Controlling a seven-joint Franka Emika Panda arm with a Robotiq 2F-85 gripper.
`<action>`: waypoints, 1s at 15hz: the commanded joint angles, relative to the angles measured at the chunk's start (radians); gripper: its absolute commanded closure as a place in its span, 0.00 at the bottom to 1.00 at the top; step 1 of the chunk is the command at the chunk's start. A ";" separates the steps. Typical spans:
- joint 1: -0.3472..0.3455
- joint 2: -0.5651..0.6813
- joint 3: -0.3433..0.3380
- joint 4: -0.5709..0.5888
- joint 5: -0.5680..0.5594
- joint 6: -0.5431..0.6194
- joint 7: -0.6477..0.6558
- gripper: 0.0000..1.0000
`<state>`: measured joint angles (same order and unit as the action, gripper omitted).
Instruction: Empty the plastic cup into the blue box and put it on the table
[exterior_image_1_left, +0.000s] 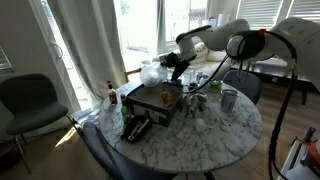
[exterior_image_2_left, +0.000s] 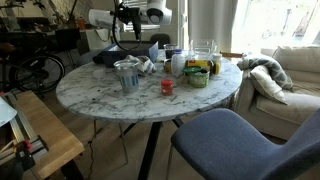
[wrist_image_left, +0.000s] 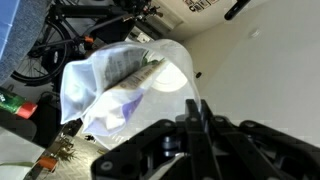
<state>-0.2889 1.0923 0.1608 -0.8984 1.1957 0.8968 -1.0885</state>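
Observation:
My gripper (wrist_image_left: 195, 108) is shut on the wall of the plastic cup (wrist_image_left: 130, 85). The cup is clear and lies tipped on its side in the wrist view, with crumpled white and purple wrapping inside it. In both exterior views the gripper (exterior_image_1_left: 172, 66) (exterior_image_2_left: 128, 27) hangs above the dark blue box (exterior_image_1_left: 152, 100) (exterior_image_2_left: 108, 57). The box lies on the round marble-look table (exterior_image_1_left: 215, 140) (exterior_image_2_left: 140, 110). The cup can be made out in exterior view 1.
A grey metal cup (exterior_image_1_left: 229, 99) (exterior_image_2_left: 127, 75), a small red cup (exterior_image_2_left: 167, 87), a green bowl (exterior_image_2_left: 197, 77) and jars stand on the table. A black gadget (exterior_image_1_left: 137, 128) lies near its edge. Chairs (exterior_image_1_left: 25, 100) (exterior_image_2_left: 240, 140) stand around it.

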 joint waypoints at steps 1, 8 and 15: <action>0.003 0.007 -0.014 0.010 0.013 -0.007 0.001 0.95; 0.003 0.007 -0.013 0.017 0.021 -0.007 0.003 0.95; 0.030 -0.083 -0.028 -0.076 -0.029 0.063 -0.064 0.99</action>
<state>-0.2794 1.0821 0.1579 -0.8938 1.2003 0.9115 -1.0958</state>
